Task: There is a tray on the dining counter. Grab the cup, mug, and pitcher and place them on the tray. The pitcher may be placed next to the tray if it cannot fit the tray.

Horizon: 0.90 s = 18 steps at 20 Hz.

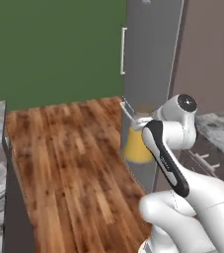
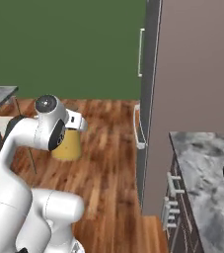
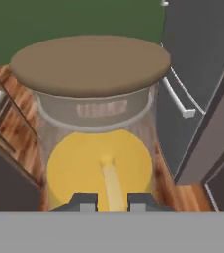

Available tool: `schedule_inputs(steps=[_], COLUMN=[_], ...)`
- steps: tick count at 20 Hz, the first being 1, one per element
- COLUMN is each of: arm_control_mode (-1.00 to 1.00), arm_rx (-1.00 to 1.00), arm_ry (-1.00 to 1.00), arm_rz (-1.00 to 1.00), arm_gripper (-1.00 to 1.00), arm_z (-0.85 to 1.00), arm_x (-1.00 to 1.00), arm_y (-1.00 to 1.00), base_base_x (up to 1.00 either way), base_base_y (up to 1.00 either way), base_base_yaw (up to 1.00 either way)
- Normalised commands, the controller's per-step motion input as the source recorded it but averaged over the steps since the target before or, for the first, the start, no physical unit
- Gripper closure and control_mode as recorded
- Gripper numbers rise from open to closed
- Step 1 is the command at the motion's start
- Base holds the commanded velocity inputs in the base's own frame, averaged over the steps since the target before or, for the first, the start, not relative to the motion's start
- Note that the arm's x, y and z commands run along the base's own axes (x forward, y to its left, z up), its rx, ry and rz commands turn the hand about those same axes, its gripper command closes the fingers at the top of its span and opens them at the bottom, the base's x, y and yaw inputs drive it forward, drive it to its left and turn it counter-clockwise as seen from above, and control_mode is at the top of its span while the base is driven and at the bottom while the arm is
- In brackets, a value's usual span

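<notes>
A: How much of the pitcher is hidden in the left base view?

B: Its right side sits behind the robot's arm, and its neck is half covered by the wrist. In the right base view the arm hides the pitcher's top and left side.

A: And the gripper?

B: In the hand view the bottom edge cuts off all but its tips. What lies between them is a pale strip; whether it is a handle is unclear. The pitcher's base is cut off there too.
</notes>
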Motion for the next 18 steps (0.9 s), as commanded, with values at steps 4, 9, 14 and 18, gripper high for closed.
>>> schedule_inputs(steps=[4,9,14,18], arm_control_mode=[1.0,1.0,1.0,1.0], arm_rx=[0.0,0.0,0.0,0.0], arm_ry=[0.0,0.0,0.0,0.0], arm_rz=[0.0,0.0,0.0,0.0], arm_gripper=[1.0,1.0,1.0,1.0], arm_z=[0.0,0.0,0.0,0.0], arm_x=[0.0,0.0,0.0,0.0], arm_y=[0.0,0.0,0.0,0.0], base_base_x=[1.0,1.0,1.0,1.0], base_base_y=[-0.07,-0.03,0.0,0.0], base_base_yaw=[0.59,0.07,0.0,0.0])
